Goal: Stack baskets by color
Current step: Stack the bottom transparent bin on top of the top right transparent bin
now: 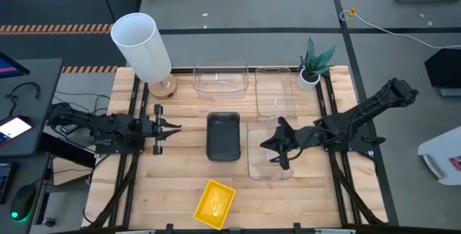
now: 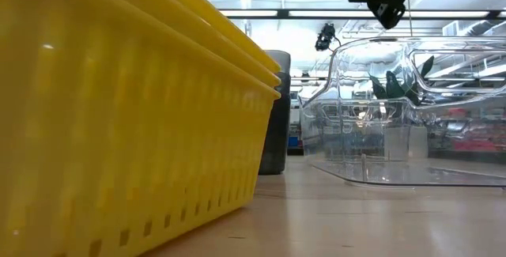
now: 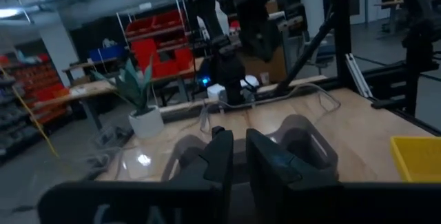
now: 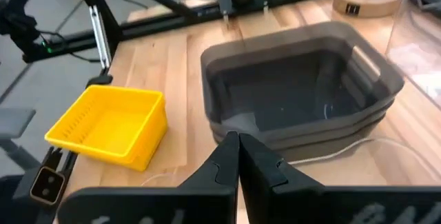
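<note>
A stack of dark grey baskets (image 1: 223,136) rests on its base at the table's middle; the right wrist view looks into its top basket (image 4: 303,79). A yellow stack (image 1: 215,204) sits at the near edge and fills the left half of the low view (image 2: 118,130). Three clear baskets lie on the right half: one (image 1: 220,79) at the far middle, one (image 1: 276,90) beside it, one (image 1: 261,163) nearer. My right gripper (image 1: 277,147) hangs shut above that nearer clear basket (image 2: 411,115), touching nothing. My left gripper (image 1: 171,135) stays level left of the grey stack, a narrow gap between its fingers (image 3: 239,141), holding nothing.
A tall white cylinder (image 1: 142,45) on a wooden foot stands at the far left corner. A small potted plant (image 1: 311,67) stands at the far right. Bare wood lies between the grey stack and the yellow stack, and along the near right.
</note>
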Action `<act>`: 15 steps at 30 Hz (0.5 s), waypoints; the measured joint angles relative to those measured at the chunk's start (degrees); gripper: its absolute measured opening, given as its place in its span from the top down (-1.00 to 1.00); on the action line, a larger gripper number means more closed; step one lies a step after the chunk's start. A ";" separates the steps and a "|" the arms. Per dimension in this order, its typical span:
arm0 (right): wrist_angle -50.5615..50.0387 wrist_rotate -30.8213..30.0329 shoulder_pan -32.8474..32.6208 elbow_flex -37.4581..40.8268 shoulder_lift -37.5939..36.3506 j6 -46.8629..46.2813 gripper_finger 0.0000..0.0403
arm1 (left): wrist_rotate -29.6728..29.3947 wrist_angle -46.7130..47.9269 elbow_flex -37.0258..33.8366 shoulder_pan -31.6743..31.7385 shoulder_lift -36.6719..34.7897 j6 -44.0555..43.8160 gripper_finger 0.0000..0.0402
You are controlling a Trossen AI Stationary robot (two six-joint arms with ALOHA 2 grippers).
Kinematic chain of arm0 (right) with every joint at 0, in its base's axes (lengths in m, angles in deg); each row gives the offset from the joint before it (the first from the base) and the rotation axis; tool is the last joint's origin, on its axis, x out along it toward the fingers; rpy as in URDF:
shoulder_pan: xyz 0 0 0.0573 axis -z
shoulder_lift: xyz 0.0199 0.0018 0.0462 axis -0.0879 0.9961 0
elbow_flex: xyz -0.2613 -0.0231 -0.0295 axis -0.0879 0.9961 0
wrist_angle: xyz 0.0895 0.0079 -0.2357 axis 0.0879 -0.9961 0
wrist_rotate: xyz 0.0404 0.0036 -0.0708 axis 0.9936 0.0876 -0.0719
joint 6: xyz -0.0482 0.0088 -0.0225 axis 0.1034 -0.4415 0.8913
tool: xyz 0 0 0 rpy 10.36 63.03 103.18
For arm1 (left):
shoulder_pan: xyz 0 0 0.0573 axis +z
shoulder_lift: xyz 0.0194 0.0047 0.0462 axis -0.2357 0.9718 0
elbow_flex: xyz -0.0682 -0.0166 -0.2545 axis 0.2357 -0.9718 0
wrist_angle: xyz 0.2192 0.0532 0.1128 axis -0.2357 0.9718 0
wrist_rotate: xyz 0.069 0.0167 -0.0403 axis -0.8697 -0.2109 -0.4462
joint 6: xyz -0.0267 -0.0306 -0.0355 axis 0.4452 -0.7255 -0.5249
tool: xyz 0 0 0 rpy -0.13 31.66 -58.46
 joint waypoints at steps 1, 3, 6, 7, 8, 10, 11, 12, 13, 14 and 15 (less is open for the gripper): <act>-1.21 -0.30 -0.39 -0.71 0.46 -0.49 0.92 | 0.00 0.39 0.00 0.00 -0.98 0.50 0.76; -3.75 -1.20 -1.15 -2.12 1.23 -1.29 0.92 | 0.02 1.19 0.00 0.00 -2.91 1.08 0.76; -7.70 -1.43 -1.95 -4.21 2.21 -2.45 0.92 | -0.01 1.32 -1.48 0.00 -6.49 2.17 0.76; -9.06 -1.42 -2.21 -4.88 2.59 -2.79 0.92 | -0.03 1.50 -2.38 0.00 -8.10 2.21 0.76; -10.53 -1.41 -2.36 -5.67 3.00 -3.30 0.92 | -0.13 1.38 -3.39 0.00 -9.56 2.17 0.76; -13.27 -1.29 -2.74 -7.31 3.73 -4.53 0.92 | -0.21 1.99 -5.53 0.04 -12.92 1.62 0.76; -15.10 -1.10 -2.87 -8.35 4.11 -5.29 0.92 | -0.35 3.17 -5.46 0.01 -14.43 1.38 0.76; -16.68 -1.05 -3.17 -9.31 4.60 -6.07 0.92 | -1.04 3.76 -5.44 -0.02 -14.57 0.72 0.76; -18.41 -0.99 -3.43 -10.41 5.03 -6.84 0.91 | -1.43 3.96 -5.44 0.00 -14.39 0.41 0.76; -20.01 -0.96 -3.77 -11.31 5.55 -7.35 0.90 | -1.48 4.39 -5.44 0.00 -14.36 0.40 0.76; -21.23 -0.79 -4.02 -12.24 6.12 -7.85 0.89 | -1.49 3.76 -5.44 -0.08 -14.24 0.38 0.76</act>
